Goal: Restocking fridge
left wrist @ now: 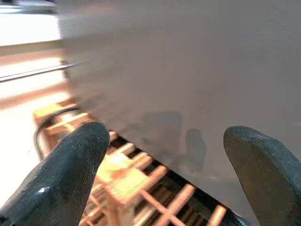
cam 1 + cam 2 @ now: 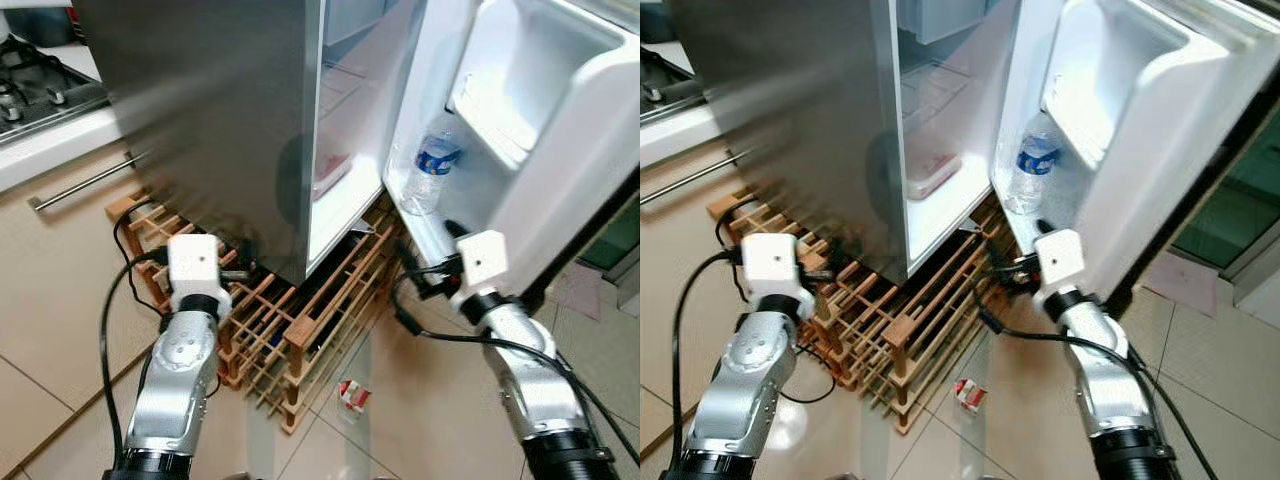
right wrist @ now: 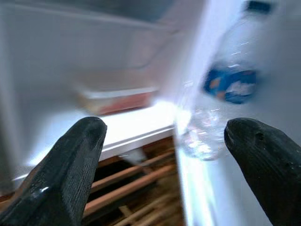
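Now we are facing the open fridge (image 2: 230, 140), both the left gripper (image 1: 164, 155) and right gripper (image 3: 162, 155) spread and carrying nothing, a water bottle (image 2: 432, 165) already standing in the door shelf (image 2: 425, 225); next, seemingly, fetching more stock

I see the fridge (image 2: 230, 120) in front of me, with its door (image 2: 540, 150) swung open to my right. A water bottle (image 2: 432, 165) stands in the door's low shelf. A food tray (image 2: 332, 175) lies on the bottom shelf inside. Under the fridge sits a wooden rack (image 2: 300, 320) on the floor. A small packet (image 2: 352, 394) lies on the tiles near the rack, between my two arms. A stove (image 2: 40, 85) is far to my left, on the counter (image 2: 50, 145).
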`<state>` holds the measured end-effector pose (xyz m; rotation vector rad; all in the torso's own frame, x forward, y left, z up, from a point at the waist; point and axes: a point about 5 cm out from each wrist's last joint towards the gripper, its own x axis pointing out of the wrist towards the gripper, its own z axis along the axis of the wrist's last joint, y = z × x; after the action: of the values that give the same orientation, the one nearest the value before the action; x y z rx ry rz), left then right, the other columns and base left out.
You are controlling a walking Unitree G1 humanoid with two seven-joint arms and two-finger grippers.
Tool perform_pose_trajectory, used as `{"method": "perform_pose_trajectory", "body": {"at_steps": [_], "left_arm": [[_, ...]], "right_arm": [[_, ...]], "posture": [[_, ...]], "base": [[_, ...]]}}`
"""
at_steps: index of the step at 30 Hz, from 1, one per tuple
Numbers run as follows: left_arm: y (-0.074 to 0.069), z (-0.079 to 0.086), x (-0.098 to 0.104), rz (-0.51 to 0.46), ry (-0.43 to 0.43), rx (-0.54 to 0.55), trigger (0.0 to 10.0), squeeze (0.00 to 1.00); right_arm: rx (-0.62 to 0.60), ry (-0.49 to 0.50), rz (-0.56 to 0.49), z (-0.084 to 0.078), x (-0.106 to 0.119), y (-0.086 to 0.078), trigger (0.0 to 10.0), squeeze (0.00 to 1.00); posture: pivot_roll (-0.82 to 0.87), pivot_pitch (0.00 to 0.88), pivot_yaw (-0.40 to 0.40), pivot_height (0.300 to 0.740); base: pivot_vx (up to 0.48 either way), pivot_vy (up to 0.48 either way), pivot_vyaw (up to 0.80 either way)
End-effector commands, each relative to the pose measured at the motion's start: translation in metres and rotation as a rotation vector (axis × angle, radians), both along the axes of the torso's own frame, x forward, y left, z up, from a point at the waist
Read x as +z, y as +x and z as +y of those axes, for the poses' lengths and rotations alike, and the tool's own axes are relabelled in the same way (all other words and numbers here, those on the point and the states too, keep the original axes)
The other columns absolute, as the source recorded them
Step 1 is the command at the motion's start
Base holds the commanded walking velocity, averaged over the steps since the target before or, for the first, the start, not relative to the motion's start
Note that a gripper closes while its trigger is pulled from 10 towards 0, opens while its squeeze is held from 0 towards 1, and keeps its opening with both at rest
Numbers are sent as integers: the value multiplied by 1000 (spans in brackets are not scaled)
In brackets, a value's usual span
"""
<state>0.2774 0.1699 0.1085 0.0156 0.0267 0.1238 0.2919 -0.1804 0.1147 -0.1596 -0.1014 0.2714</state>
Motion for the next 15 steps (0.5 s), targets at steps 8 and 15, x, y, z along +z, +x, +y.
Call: {"method": "perform_pose_trajectory", "body": {"at_steps": [8, 15], "left_arm": [[-1, 5, -10, 21, -14, 67, 10000, 0], [3, -2, -11, 22, -27, 30, 10000, 0]], "right_arm": [[-163, -33, -69, -33, 14, -7, 10000, 0], [-572, -220, -24, -141, 15, -15, 10000, 0]], "posture": [[-95, 0, -44, 732], [-105, 0, -41, 732]], "base": [[0, 0, 0], [0, 0, 0]]}}
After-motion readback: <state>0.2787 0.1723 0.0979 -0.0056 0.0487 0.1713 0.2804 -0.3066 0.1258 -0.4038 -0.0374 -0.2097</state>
